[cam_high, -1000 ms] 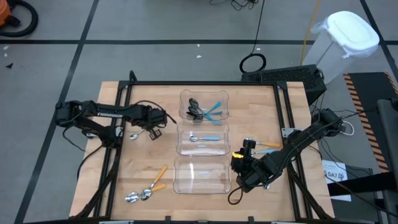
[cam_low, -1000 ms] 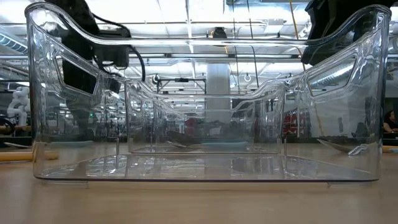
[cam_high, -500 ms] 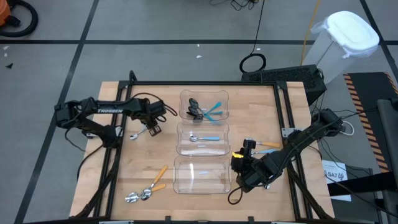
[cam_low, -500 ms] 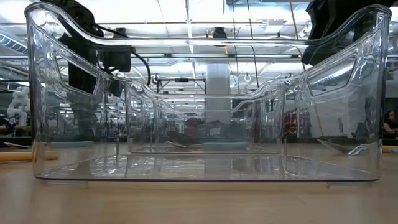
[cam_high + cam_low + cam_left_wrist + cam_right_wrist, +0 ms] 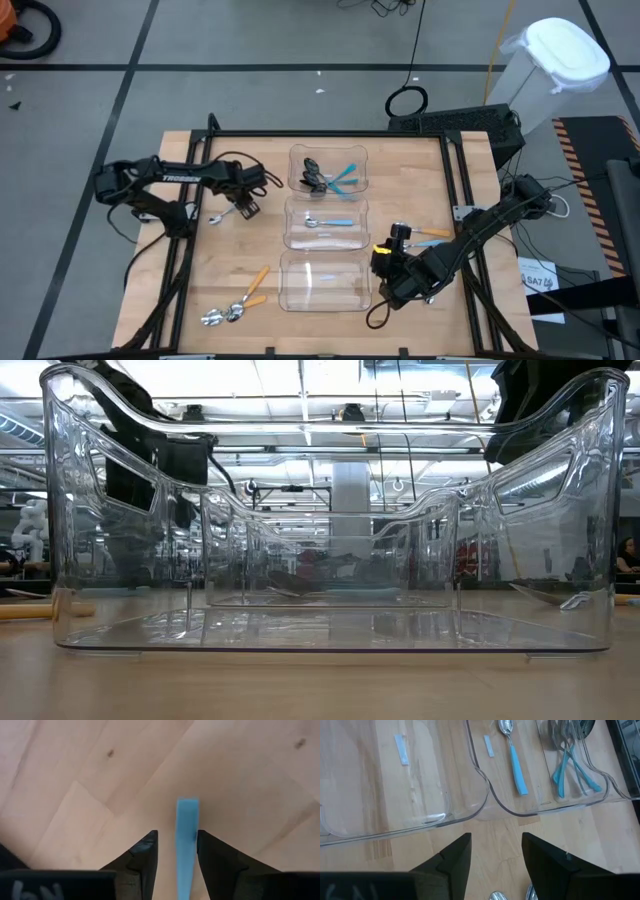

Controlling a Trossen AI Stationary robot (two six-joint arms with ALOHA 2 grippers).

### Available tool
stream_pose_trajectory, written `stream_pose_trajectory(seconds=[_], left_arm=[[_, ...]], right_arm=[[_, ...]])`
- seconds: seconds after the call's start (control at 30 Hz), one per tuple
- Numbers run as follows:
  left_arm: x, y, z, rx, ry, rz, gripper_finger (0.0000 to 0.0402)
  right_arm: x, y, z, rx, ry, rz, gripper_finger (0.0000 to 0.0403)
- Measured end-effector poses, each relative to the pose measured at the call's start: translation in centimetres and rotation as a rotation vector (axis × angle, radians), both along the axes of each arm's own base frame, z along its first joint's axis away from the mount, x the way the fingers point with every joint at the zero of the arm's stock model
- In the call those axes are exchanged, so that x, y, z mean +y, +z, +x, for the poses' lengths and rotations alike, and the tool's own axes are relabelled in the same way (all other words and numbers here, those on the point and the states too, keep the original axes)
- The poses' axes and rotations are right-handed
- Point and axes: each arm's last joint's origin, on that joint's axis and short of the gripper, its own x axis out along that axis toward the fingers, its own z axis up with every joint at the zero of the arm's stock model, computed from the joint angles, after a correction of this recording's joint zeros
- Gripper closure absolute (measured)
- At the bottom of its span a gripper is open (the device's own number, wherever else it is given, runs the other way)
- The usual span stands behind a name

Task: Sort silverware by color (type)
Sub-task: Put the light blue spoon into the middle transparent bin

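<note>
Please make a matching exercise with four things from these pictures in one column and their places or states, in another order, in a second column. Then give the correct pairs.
Things:
1. near bin
2. middle bin
3. far bin
4. left gripper

Places or states:
A. holds one silver spoon with a blue handle
B. holds dark spoons with blue handles
C. holds no spoons
D. open around a blue handle

Pairs: 1-C, 2-A, 3-B, 4-D

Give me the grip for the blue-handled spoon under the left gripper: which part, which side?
Grip the spoon by its blue handle, coming straight down with the left gripper. It lies flat on the table; the handle is straight and narrow and runs between the open fingers. The rounded bowl would likely slip.
</note>
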Motion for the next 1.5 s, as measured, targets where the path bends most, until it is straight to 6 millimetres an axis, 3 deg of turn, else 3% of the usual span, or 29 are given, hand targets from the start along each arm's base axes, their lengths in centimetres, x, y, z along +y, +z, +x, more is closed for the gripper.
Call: stream_pose_trajectory(seconds=[0.23,0.4,0.67,0.77,1.2,1.5], left_arm=[[0.4,-2.0,-0.6,0.009,0.020,-0.032,0.0265],[0.4,-2.2,-0.5,-0.015,-0.014,-0.071,0.0271],[-0.4,-2.2,-0.1,0.006,-0.101,-0.017,0.0358],[-0.6,-2.1,0.2,0.012,-0.115,-0.003,0.0361],[-1.3,0.0,2.5,-0.033,-0.182,0.030,0.0362],[-2.4,2.7,3.7,-0.145,-0.239,0.109,0.0355]], right_arm=[[0.0,0.0,0.0,0.000,0.000,0.000,0.0232],[0.0,0.0,0.0,0.001,0.000,0.000,0.0232],[0.0,0.0,0.0,0.001,0.000,0.000,0.0232],[0.0,0.0,0.0,0.001,0.000,0.000,0.0232],[0.0,0.0,0.0,0.003,0.003,-0.002,0.0232],[0.0,0.0,0.0,0.005,0.006,-0.005,0.0232]])
